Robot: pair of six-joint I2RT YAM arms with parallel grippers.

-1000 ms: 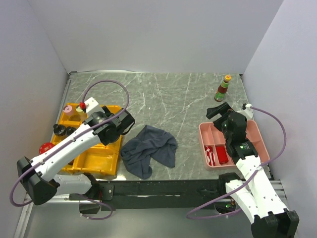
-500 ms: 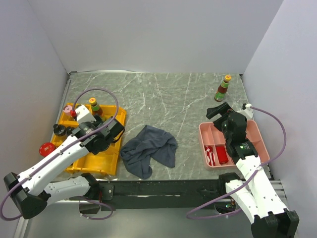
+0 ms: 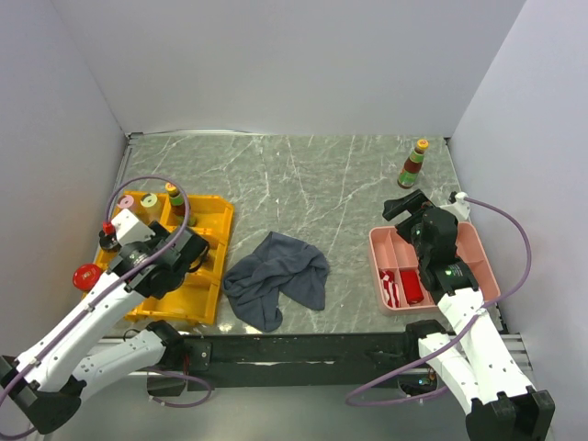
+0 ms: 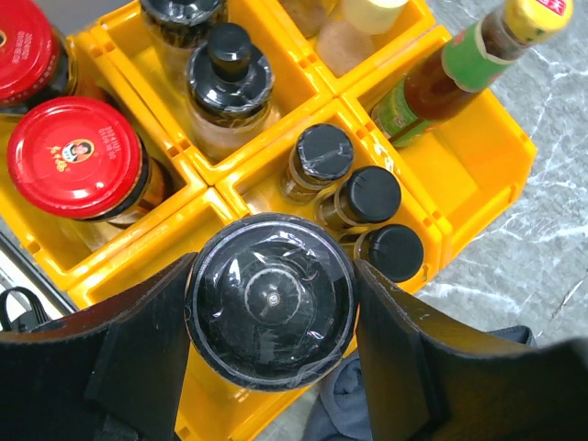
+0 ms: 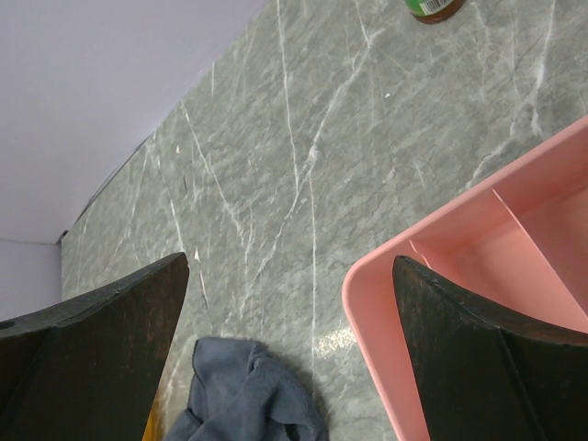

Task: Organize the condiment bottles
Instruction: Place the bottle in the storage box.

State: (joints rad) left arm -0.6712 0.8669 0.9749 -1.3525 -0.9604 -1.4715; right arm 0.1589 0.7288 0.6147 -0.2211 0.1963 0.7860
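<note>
- The left arm has pulled back toward the near left corner of the surface. A second ago it reached farther over the yellow tray [image 3: 213, 213].
- With the arm out of the way, a green-label bottle [image 3: 173, 194] now shows at the far edge of the yellow tray.
- The right arm, the dark cloth [image 3: 276, 276] and the pink tray [image 3: 478, 253] are where they were.
- The left tool [image 3: 176, 257] is squeezed around a black-capped jar [image 4: 271, 299]. One finger is on each side of the cap.
- The jar hangs over the middle of the yellow tray, just above the boxes.
- Three small black-capped bottles [image 4: 367, 197] stand in a row in the box just past the held jar.
- Two red-capped jars [image 4: 78, 156] sit in the boxes to the left of it.
- The right tool [image 3: 406, 204] is wide apart and holds nothing. It hangs over the far left corner of the pink tray.
- An orange-capped bottle [image 3: 412, 165] stands alone near the far right corner of the surface, well apart from the right tool.
</note>
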